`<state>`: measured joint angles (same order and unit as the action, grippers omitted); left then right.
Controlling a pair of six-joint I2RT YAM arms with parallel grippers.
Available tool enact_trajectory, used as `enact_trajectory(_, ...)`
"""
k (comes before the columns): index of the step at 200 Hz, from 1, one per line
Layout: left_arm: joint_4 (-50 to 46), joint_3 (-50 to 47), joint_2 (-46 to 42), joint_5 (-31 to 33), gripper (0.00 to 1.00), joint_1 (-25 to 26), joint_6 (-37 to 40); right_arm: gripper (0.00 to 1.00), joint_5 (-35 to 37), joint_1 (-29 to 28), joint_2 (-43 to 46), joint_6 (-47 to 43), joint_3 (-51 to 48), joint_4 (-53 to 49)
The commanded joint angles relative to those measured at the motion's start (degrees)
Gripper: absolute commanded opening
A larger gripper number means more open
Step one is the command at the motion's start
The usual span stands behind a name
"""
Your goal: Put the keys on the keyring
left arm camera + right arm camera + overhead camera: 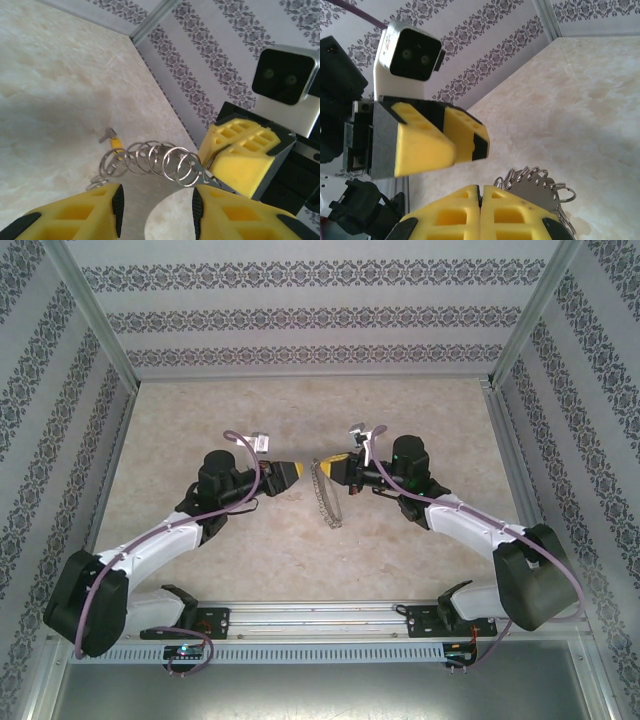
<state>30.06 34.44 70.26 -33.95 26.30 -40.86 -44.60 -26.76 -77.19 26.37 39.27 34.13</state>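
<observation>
A: Where is the keyring [327, 498] to be found, and by what is it held?

B: It is pinched at its upper end by the right claw [336, 468], whose jaws are pressed fully together on it. From there the row of small silvery rings is let down toward the arm bases. Its long axis is therefore seen to run away from the claw tip and slightly to the right, over the worktop [250, 560].

A: And the key [114, 142]?

B: In the left wrist view a tiny key with a yellow head is seen at the far end of that row, touching or just beside the last ring. Whether it is already threaded on cannot be told.

A: How is the left claw [291, 475] placed?

B: It is pointed straight at the right claw, tip near tip, close to the held end of the keyring. Its jaws are set partly apart, and nothing is seen between them.

A: On what is the coming move judged to depend?

B: On the position of the held upper end of the row, near both tips. Since the right claw is occupied, the left claw is judged the one to be closed on the keyring's upper end, by the right claw's tip.
</observation>
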Motion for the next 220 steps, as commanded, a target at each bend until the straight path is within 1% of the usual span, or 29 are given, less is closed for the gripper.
enact_trajectory(1,8.87,-1.33,1.56,-2.35,0.42,1.97,-1.36,0.00,-0.50,0.19,1.86,2.78,-1.37,6.97)
enact_trajectory(20,11.95,-2.42,2.63,-0.65,0.44,3.41,-2.26,0.00,-0.28,-0.02,1.70,4.39,-2.53,10.41)
enact_trajectory(32,14.37,-3.22,3.34,0.35,0.49,3.97,-2.96,0.00,-0.12,-0.37,1.37,4.38,-2.69,10.69)
enact_trajectory(45,16.16,-3.88,4.17,0.77,0.50,4.19,-3.93,0.00,1.56,-0.70,0.88,4.10,-2.77,9.90)
enact_trajectory(69,15.85,-4.58,4.32,1.73,0.53,4.51,-3.79,0.00,4.08,-1.31,-1.53,4.61,-2.82,10.19)
enact_trajectory(88,14.78,-5.92,2.48,4.43,0.55,4.46,-3.03,0.00,4.44,-2.36,-4.74,6.19,-1.74,12.89)
enact_trajectory(105,10.06,-5.89,-0.88,7.40,0.57,4.46,-1.00,0.00,4.34,-3.86,-8.08,8.06,0.16,15.71)
enact_trajectory(113,6.30,-5.55,-3.03,9.22,0.58,4.48,0.12,0.00,4.41,-4.61,-9.65,9.07,1.19,17.20)
enact_trajectory(131,-0.92,-5.24,-9.11,14.95,0.61,4.39,2.55,0.00,4.05,-6.09,-13.27,12.38,3.44,22.20)
enact_trajectory(155,-8.50,-5.15,-17.55,22.60,0.63,4.37,5.25,0.00,3.83,-6.55,-19.22,20.45,5.55,34.13)
enact_trajectory(167,-11.84,-4.76,-20.63,24.96,0.64,4.28,6.37,0.00,3.70,-6.46,-22.72,25.52,7.01,40.66)
enact_trajectory(180,-14.86,-4.02,-22.74,26.37,0.64,4.13,7.37,0.00,3.90,-6.50,-26.20,28.98,8.61,44.34)
enact_trajectory(202,-19.21,-2.06,-23.19,26.62,0.64,4.03,8.33,0.00,6.56,-6.31,-30.92,27.86,8.26,43.31)
enact_trajectory(220,-20.40,-1.61,-22.80,26.37,0.65,4.03,8.60,0.00,10.27,-5.77,-32.80,23.95,6.85,37.14)
